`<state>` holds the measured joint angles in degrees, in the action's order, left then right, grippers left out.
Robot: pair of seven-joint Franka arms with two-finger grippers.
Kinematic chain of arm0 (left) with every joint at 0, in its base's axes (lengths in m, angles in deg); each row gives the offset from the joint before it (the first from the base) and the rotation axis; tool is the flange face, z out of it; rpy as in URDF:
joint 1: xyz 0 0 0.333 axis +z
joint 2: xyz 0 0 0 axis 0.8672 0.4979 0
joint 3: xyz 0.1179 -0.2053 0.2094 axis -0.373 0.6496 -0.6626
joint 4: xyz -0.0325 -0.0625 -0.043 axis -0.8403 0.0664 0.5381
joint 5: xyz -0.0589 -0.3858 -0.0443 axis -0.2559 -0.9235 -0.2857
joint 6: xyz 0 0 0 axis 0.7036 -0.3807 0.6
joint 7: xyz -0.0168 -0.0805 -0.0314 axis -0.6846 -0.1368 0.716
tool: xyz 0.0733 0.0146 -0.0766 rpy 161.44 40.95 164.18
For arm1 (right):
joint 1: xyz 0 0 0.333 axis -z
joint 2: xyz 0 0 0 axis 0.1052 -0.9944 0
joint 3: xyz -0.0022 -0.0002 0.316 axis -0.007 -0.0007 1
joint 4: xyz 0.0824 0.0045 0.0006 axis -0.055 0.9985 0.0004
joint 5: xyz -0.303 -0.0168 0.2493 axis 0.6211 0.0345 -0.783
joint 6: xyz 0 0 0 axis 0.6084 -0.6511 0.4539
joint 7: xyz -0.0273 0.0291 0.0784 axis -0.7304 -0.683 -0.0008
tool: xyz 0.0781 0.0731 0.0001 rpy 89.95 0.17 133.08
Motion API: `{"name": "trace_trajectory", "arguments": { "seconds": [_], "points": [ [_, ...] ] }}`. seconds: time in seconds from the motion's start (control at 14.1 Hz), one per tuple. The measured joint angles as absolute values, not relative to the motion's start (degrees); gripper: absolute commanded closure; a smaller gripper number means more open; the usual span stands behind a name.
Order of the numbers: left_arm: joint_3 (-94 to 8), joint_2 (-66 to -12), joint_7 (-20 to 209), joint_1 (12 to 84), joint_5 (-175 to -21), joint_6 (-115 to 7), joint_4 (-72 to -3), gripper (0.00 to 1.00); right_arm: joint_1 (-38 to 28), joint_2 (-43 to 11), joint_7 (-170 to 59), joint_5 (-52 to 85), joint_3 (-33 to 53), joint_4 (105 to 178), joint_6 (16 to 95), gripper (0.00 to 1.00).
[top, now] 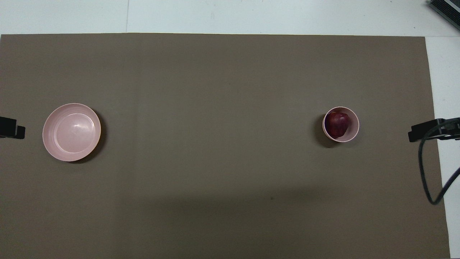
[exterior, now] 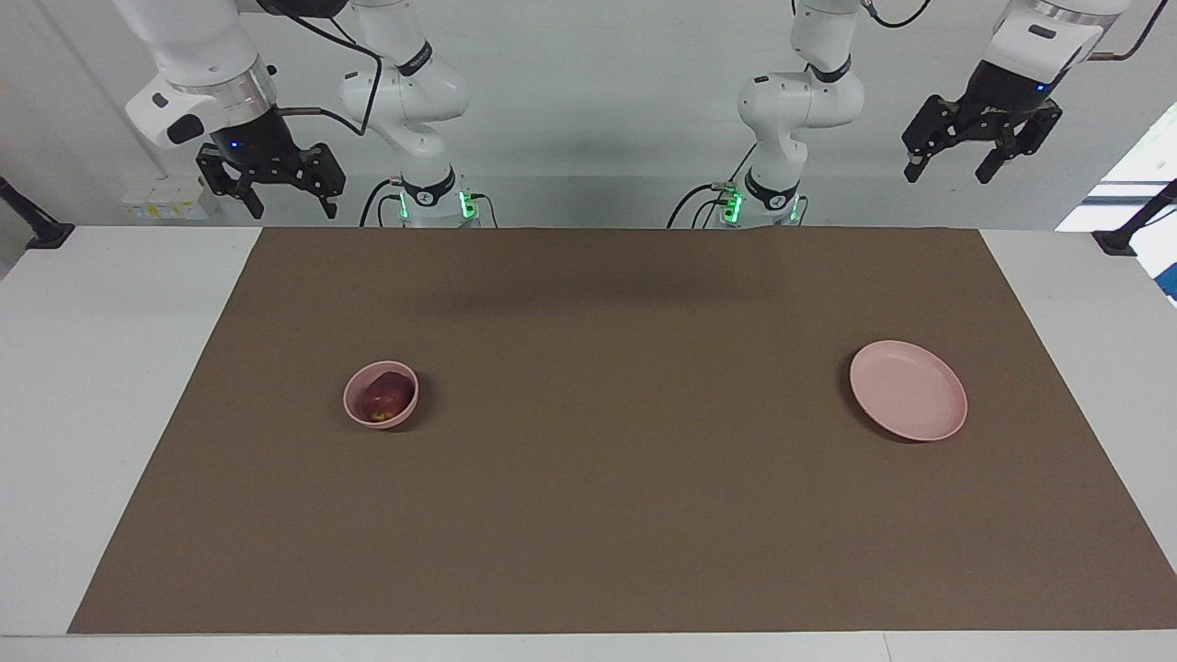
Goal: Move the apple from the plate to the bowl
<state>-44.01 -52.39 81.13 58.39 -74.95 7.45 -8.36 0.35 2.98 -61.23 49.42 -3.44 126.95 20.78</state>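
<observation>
The dark red apple [exterior: 385,397] [top: 338,124] lies in the small pink bowl [exterior: 353,402] [top: 354,124], toward the right arm's end of the mat. The flat pink plate [exterior: 908,389] [top: 71,131] lies bare toward the left arm's end. My right gripper [exterior: 290,206] is open and empty, raised high near the mat's edge at its own end. My left gripper [exterior: 949,166] is open and empty, raised high over the table's edge at its own end.
A brown mat [exterior: 607,515] covers most of the white table [exterior: 92,368]. A black clamp post [exterior: 1126,234] stands at the left arm's end and another [exterior: 37,230] at the right arm's end.
</observation>
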Motion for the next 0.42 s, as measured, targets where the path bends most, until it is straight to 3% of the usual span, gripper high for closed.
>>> {"name": "trace_trajectory", "arguments": {
  "seconds": [0.42],
  "points": [
    [-44.01, -52.39, 76.01, 58.39, -73.21, 7.46, -8.36, 0.0, -0.39, 4.0, -61.21, 49.04, -2.61, 123.28, 18.1, 0.0]
  ]
}}
